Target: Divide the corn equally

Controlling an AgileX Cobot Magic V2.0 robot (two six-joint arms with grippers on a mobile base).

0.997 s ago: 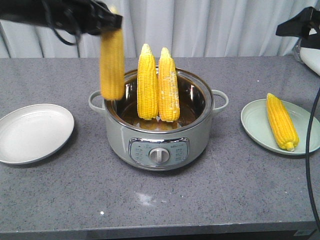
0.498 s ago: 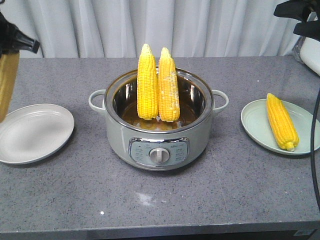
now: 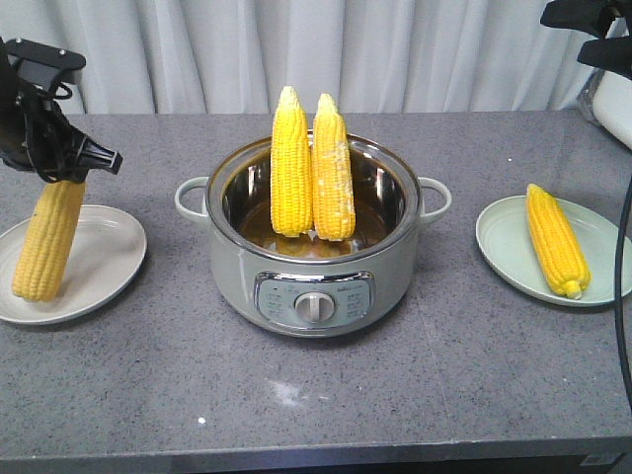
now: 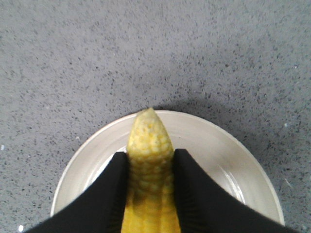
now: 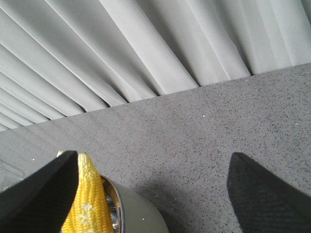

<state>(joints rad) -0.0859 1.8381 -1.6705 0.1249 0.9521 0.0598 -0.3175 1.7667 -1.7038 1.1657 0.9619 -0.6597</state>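
Note:
My left gripper (image 3: 74, 170) is shut on the pointed end of a yellow corn cob (image 3: 44, 242), which hangs tilted over the white left plate (image 3: 104, 267). I cannot tell whether its blunt end touches the plate. In the left wrist view the black fingers (image 4: 109, 194) clamp the cob (image 4: 150, 145) from both sides above the plate (image 4: 92, 145). Two more cobs (image 3: 291, 163) (image 3: 333, 168) stand upright in the pot (image 3: 311, 267). A further cob (image 3: 556, 240) lies on the pale green right plate (image 3: 504, 252). My right gripper (image 5: 154, 160) is open and empty, high at the back right.
The pot has side handles (image 3: 188, 197) and a front dial (image 3: 313, 307), and stands mid-counter between the two plates. In the right wrist view its rim (image 5: 119, 204) and one cob (image 5: 87, 199) show below the left finger. Curtains (image 3: 395, 49) close off the back. A black cable (image 3: 622, 296) hangs at the right edge.
My left gripper carried its cob from beside the pot out to the left, then lowered it over the left plate. The right gripper stayed at the upper right corner.

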